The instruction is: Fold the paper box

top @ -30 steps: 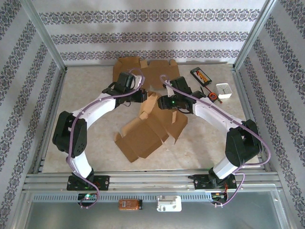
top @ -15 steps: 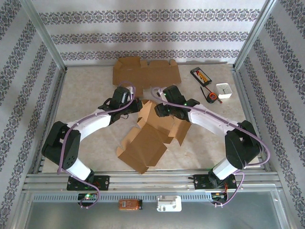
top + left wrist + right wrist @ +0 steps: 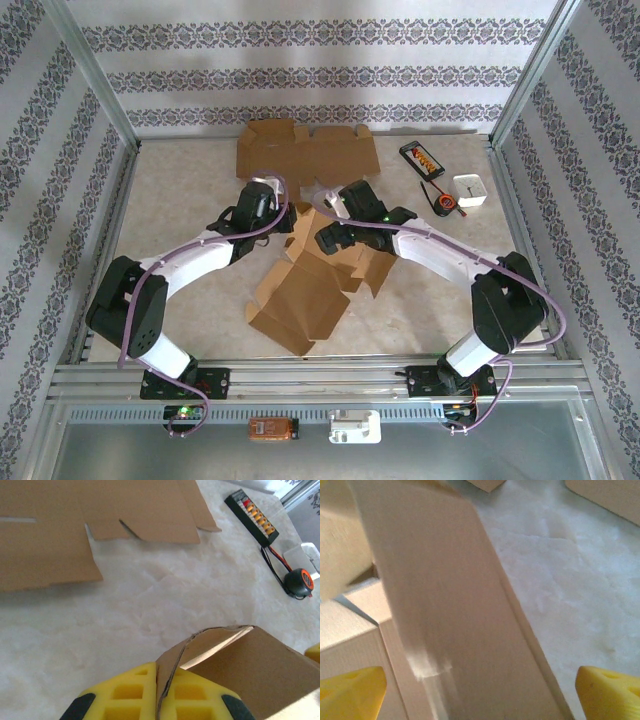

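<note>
Left arm (image 3: 190, 262), right arm (image 3: 440, 250): white shells, black joint housings, black bases at frame bottom. Purple cable (image 3: 272, 181) runs along each. Green LED (image 3: 384, 217) on right arm. Left gripper (image 3: 157, 692), right gripper (image 3: 480, 687): yellow foam pads, left ones with square recesses.

A half-folded cardboard box (image 3: 298, 300) lies on the pale table (image 3: 180, 200) between the two arms. The left gripper (image 3: 289, 219) and the right gripper (image 3: 323, 238) both reach in at its raised far flaps. Flat cardboard sheets (image 3: 310, 152) lie by the back wall, and a black strip (image 3: 422, 158), a tape measure (image 3: 447, 205) and a small white tub (image 3: 470, 190) sit to the right.
</note>
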{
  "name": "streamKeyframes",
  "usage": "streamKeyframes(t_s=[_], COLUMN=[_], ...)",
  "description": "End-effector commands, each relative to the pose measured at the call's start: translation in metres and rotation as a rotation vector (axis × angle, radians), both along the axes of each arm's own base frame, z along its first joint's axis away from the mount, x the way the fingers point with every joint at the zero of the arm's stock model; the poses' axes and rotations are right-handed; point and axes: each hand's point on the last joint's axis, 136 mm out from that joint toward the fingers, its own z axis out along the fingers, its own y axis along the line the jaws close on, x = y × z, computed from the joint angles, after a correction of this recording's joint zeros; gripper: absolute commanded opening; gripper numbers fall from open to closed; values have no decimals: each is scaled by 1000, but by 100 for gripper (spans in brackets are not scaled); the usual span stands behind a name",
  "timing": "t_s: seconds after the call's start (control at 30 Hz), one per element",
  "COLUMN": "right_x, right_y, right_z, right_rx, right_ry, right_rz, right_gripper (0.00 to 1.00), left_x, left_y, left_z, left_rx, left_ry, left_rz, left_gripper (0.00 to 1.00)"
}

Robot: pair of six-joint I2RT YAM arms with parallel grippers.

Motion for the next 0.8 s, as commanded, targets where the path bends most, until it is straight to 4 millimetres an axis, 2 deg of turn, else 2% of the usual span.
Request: streamKeyframes(t_s=[0.0,0.1,0.2,0.33,0.47,0.67,0.77], right_x=[2,3,4,4,1,8,10], right_y=[-26,-40,-49,-48,-43,-50,-54], right_z=[16,15,13,13,8,-10,-15], right_rx=[-67,-93,-25,195,303,242,175], right_ry=[-50,-52,3,90,131,140,101], right_rz=[-39,-42,-58,-83,-61,-108,-124], right_gripper=[98,98,96,90,85,68,64], left_x=[13,14,15,20,23,27,28], left_y=[3,0,1,-1,-4,-6,-7], left_z=[24,23,25,30,30,30,32], left_rx=[70,84,98,94,79,54,42], left_ry=[-103,-126,-142,-156,-153,-147,-148], left_rz=[-2,-28,-31,-42,-54,-53,-54], left_gripper=[0,0,0,0,0,0,0])
